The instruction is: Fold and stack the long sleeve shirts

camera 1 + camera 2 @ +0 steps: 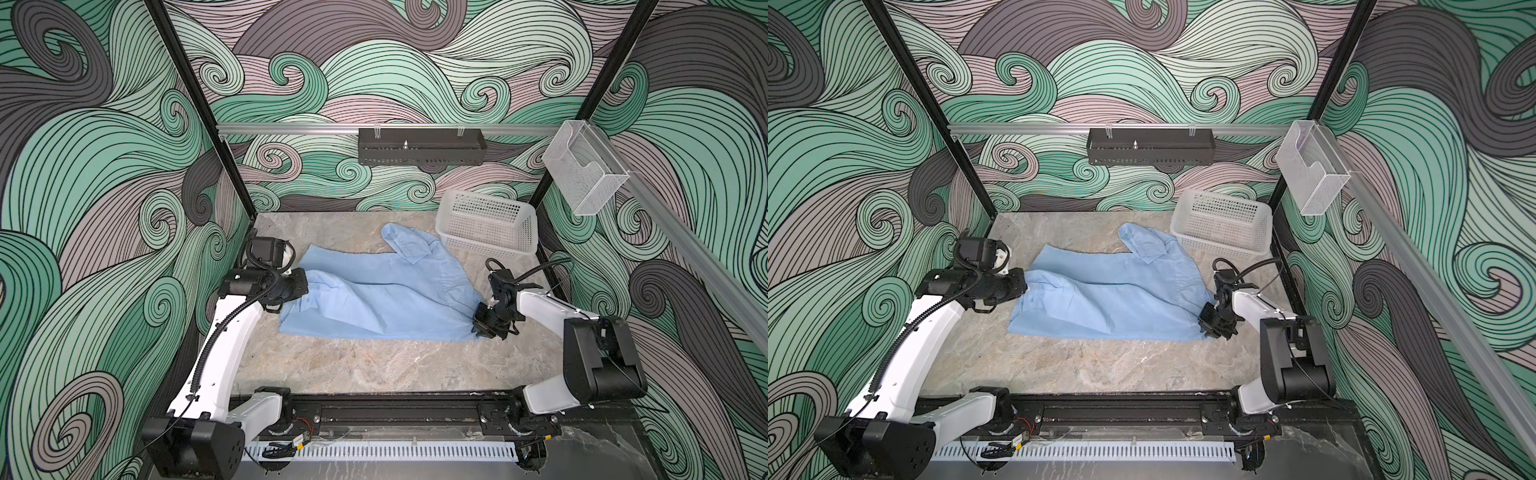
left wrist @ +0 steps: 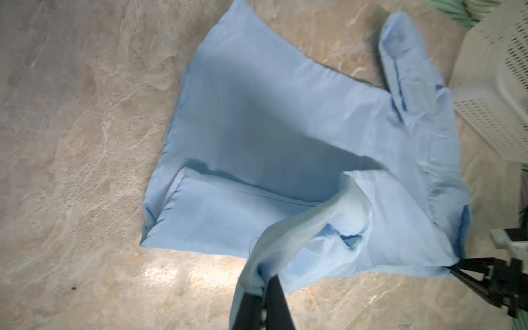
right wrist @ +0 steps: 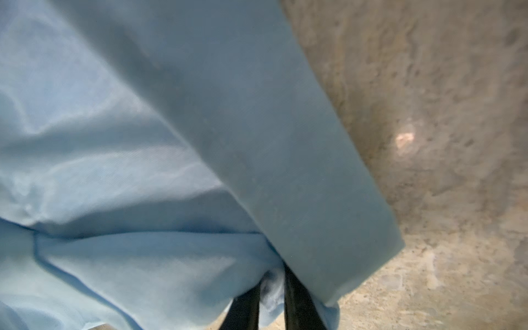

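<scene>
On table (image 1: 374, 365), shirt (image 1: 386, 291) lies beside white basket (image 1: 486, 224); left gripper (image 2: 264, 281), right gripper (image 3: 271, 285) each clamped on shirt.

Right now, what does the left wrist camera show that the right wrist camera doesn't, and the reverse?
Left wrist only: most of the light blue shirt spread out, one sleeve near the white basket, the left gripper pinching a bunched edge, and the right gripper at a shirt corner. Right wrist only: a close look at the right gripper's fingers with cloth between them, under a flat folded flap. Both: the blue fabric and the bare marbled table.
</scene>
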